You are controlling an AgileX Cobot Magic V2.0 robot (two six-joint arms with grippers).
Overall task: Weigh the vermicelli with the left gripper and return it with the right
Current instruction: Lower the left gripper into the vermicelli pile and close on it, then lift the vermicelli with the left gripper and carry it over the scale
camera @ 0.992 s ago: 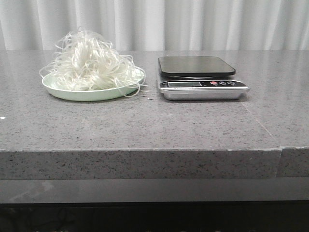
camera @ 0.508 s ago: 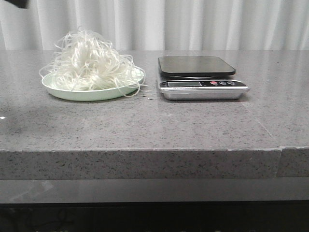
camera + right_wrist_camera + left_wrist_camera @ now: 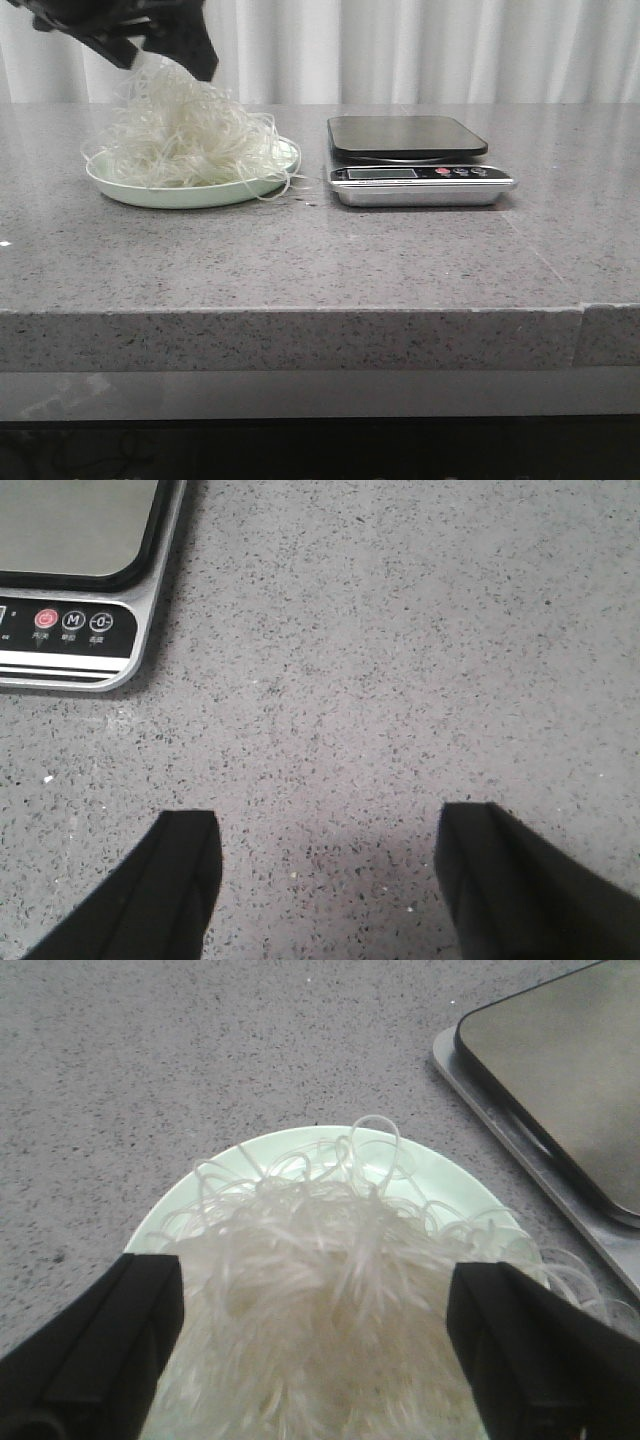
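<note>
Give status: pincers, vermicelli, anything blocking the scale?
Left pincer open, straddling the vermicelli on the green plate, not closed. Right pincer open over bare counter beside the scale. Scale platform empty, path clear.

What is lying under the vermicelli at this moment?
A pale green plate lies under the vermicelli; only its rim and far edge show. The plate's middle is covered by noodles, so anything there cannot be seen.

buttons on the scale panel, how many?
3, in a row on the scale front panel: red one at the display end, M button in the middle, zero button outermost. Display side is cropped.
</note>
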